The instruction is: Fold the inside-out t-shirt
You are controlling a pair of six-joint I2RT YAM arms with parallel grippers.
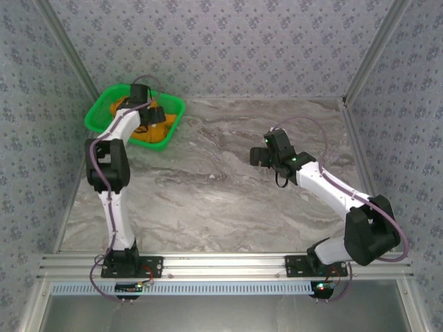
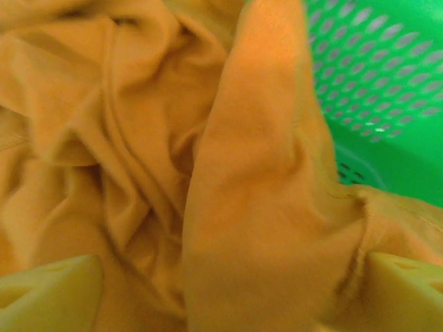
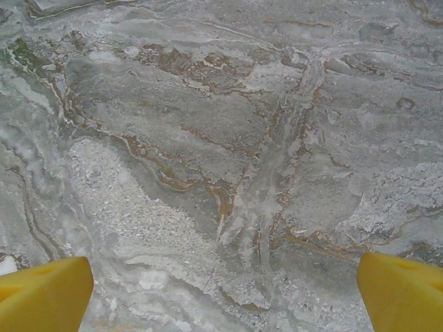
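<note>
My left pincer [image 1: 154, 114] is down inside the green mesh basket [image 1: 97, 114], which sits at about ten o'clock on the table [image 1: 208, 187], close to the far left corner. The orange-yellow t-shirt [image 1: 149, 133] lies crumpled in that basket, and from the top I see only patches of it around my arm. Through my left wrist camera the t-shirt [image 2: 138, 138] is a heap of soft creases, with the basket [image 2: 387, 83] wall rising at two o'clock. My left pincer [image 2: 232, 277] stands spread there, its yellow fingers [image 2: 48, 290] at seven and five o'clock, and a thick ridge of cloth runs up between them; the cloth bunches against the five o'clock finger, but it is not pinched. My right pincer [image 1: 263, 155] hangs a little off the table's middle toward two o'clock, well apart from the basket. From its wrist camera, the right pincer [image 3: 225, 280] is spread wide over bare marbled table [image 3: 208, 138], nothing between the tips.
</note>
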